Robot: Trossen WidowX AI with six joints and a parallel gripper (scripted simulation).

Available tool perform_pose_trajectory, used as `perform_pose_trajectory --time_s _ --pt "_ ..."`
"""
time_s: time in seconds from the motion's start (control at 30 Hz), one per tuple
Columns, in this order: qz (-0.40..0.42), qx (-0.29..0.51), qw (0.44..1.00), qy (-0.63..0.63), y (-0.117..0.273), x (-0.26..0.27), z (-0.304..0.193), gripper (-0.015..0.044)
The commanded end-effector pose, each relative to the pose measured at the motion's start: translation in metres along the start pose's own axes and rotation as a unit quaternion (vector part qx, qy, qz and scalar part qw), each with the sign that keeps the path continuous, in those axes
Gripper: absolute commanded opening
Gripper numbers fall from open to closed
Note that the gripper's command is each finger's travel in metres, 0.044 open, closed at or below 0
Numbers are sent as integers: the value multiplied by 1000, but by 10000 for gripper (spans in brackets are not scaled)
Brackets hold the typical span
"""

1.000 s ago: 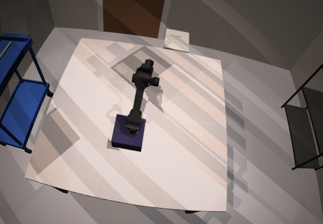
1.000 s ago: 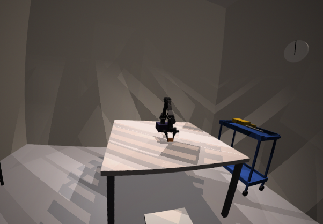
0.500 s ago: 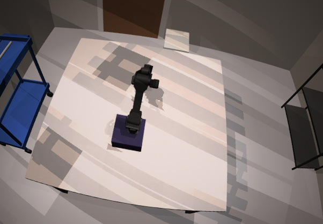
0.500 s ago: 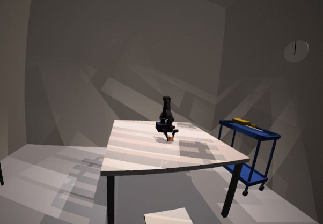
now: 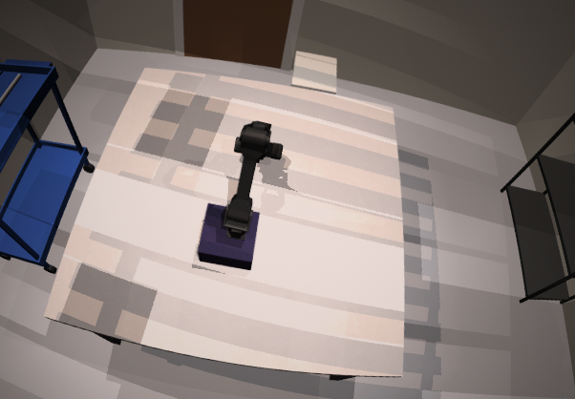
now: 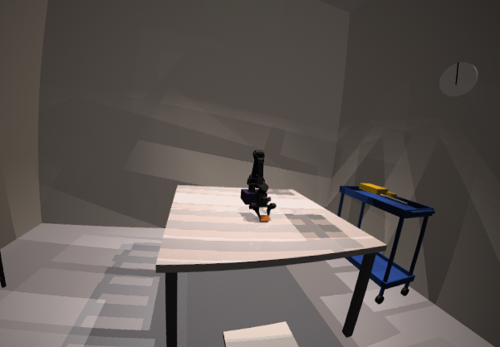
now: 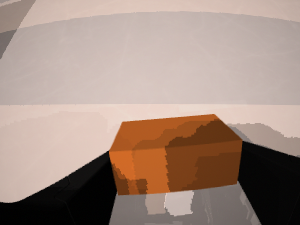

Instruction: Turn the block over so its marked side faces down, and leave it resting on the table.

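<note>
An orange block (image 6: 264, 218) (image 7: 177, 171) is held crosswise between the two dark fingers of my gripper, low over the table (image 5: 310, 273) (image 6: 216, 250). My gripper (image 7: 174, 152) is shut on the block, one finger at each end. Two faces of the block show in the wrist view, both plain orange with shadow patches; no mark can be made out on them, and the other faces are hidden. I cannot tell whether the block touches the table. In the top view the arm hides the block and the fingers.
The arm stands on a dark purple base box (image 5: 229, 251) (image 6: 248, 196). Off the table stand a blue cart (image 5: 45, 197) (image 6: 394, 279) with yellow things (image 6: 373, 188) on top, a dark shelf rack (image 5: 537, 244) and a pale box (image 5: 314, 73) (image 6: 262, 338).
</note>
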State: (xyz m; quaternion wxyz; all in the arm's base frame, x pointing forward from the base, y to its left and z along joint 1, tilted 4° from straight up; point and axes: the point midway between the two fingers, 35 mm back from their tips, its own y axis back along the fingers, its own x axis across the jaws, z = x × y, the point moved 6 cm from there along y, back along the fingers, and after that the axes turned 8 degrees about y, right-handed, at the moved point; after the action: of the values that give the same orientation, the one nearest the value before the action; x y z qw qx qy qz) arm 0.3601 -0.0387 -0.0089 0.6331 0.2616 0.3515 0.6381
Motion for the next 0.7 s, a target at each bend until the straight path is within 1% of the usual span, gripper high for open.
perform_pose_trajectory --time_s 0.0,0.33,0.67 --pt "-2 -30 1000 0 -7 1 -5 0" --pt "-12 -100 995 0 -18 3 -21 0" --pt "-21 -170 985 1 -18 5 -37 0"
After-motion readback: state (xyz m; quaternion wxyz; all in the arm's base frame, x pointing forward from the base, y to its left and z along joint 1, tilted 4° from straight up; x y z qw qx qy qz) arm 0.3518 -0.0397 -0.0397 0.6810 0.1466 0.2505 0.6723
